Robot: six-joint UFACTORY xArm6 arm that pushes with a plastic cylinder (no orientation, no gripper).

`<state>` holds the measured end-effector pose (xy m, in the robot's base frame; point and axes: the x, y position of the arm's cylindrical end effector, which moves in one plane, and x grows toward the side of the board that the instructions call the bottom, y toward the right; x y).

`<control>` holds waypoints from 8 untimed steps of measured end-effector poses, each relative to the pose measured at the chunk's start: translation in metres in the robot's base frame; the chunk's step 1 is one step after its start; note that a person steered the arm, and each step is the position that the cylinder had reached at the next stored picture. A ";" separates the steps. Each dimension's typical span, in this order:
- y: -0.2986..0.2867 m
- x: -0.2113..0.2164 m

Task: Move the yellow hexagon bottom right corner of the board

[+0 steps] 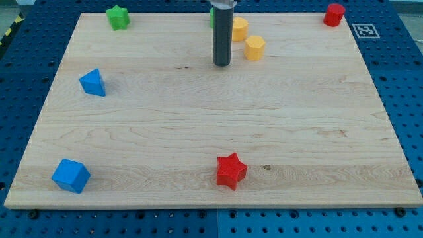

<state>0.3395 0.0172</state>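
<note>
1. The task looks barely begun, in my judgement. The yellow hexagon (254, 47) sits near the view's top, a little right of centre, well apart from the bottom right corner of the counter (370, 178).
2. My tip (222, 65) rests on the wood just left of that hexagon, close but not touching as far as I can see.
3. A second yellow block (239, 29) lies just above and to the left of the hexagon, right beside the rod. Its shape is partly hidden, so which of the two the task means is a judgement; I take the fully visible one.
4. What is left: the whole push down and to the right. That path looks free; the red star (230, 170) sits left of it.
5. There is no pincer here, only the rod, so no opening to report.
6. Behind the rod a sliver of green (212, 17) shows; I cannot make out its shape.
7. The rod's upper part is cut off at the view's top.
</note>
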 end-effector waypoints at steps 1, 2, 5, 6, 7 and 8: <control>0.000 -0.003; 0.000 -0.032; 0.040 -0.055; 0.044 -0.051; 0.048 -0.036; 0.058 -0.019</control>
<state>0.3207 0.0754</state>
